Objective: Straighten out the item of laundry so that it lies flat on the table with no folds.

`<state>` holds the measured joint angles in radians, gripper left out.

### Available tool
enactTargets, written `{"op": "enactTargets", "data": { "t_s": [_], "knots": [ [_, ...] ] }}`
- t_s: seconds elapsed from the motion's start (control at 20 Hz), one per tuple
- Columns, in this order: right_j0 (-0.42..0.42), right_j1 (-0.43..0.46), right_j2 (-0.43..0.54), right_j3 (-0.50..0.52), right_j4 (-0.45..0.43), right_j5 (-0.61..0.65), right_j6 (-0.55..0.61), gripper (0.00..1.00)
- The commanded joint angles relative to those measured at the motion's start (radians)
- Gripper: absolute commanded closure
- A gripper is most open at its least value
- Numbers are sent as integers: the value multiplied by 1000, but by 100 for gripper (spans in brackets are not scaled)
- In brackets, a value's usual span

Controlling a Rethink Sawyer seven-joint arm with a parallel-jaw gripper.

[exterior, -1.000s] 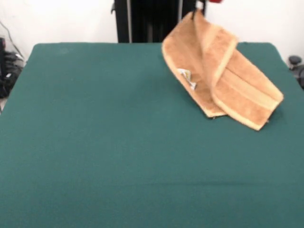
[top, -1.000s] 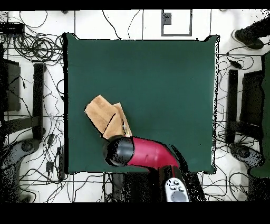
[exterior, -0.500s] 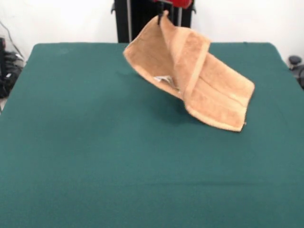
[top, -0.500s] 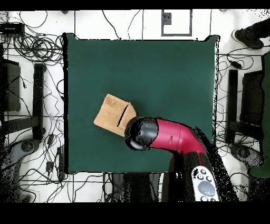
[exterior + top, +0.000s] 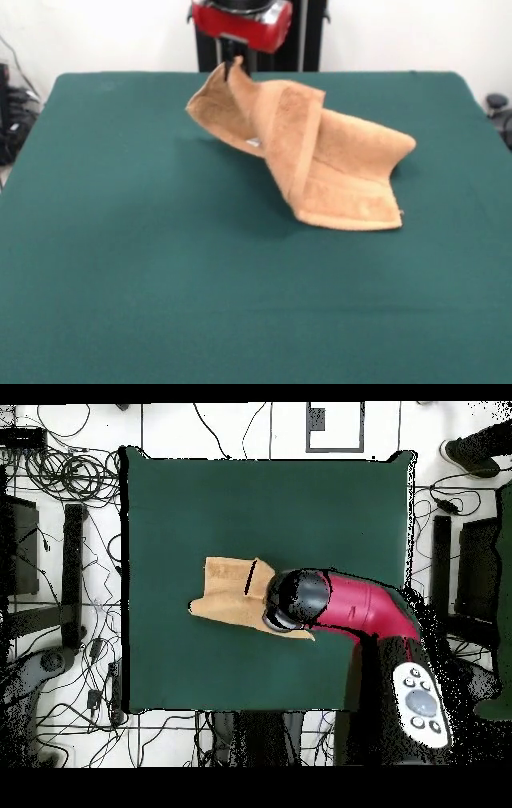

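The item of laundry (image 5: 320, 168), a tan terry towel, is lifted by one corner and folded over on itself. Its other end rests on the green table (image 5: 120, 240), and a small white tag (image 5: 254, 143) shows in the fold. My gripper (image 5: 232, 66) is shut on the raised corner at the table's far middle. In the overhead view the towel (image 5: 228, 589) lies crumpled left of centre on the table (image 5: 300, 504). There the red and black wrist (image 5: 300, 597) covers the gripper and the held corner.
Cables (image 5: 60, 474) and black stands (image 5: 72, 574) crowd the floor on both sides of the table. A dark shoe (image 5: 470, 452) shows at the top right corner of the overhead view. Green cloth surrounds the towel on all sides.
The gripper has carried the towel's corner leftward in the front view, from the right side toward the middle. It has also come nearer the camera, and more of the towel now rests on the cloth.
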<state>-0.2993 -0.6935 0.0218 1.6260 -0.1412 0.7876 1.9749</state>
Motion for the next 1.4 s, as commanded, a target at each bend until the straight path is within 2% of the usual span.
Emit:
{"op": "enactTargets", "data": {
  "t_s": [0.05,0.15,0.4,0.7,1.0,1.4],
  "knots": [
    [26,83,112,-200,-44,268,-105,100],
    [38,62,101,-208,-34,342,-76,100],
    [42,10,91,-192,-5,424,-31,100],
    [8,31,122,-212,-13,399,-83,100],
    [6,72,132,-324,-16,528,-88,100],
    [14,110,121,-508,-38,780,-73,100]
  ]
}}
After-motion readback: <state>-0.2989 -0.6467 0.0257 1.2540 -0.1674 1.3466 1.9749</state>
